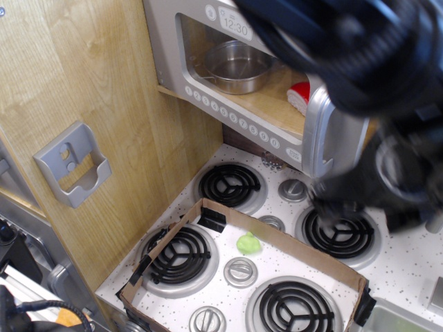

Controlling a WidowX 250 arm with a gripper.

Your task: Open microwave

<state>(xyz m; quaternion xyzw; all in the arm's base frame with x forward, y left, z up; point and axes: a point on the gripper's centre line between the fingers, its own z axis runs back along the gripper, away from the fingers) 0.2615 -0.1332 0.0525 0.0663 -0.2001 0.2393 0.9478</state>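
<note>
The grey microwave (168,48) sits on a wooden shelf at the top, with its 12:30 display (235,28) and a row of round white buttons along the bottom. Its door (332,142) stands swung out towards the camera, silver handle (313,135) at its edge. Inside are a steel pot (239,66) and a red and white object (299,97). My gripper (377,194) is a dark motion-blurred mass low on the right, over the back right burner and off the handle. Its fingers are too blurred to read.
The white stovetop (408,259) has black coil burners. A cardboard frame (277,238) lies on it, with a small green object (248,243) inside. A grey plastic holder (73,164) hangs on the wooden wall at left. My blurred arm covers the upper right.
</note>
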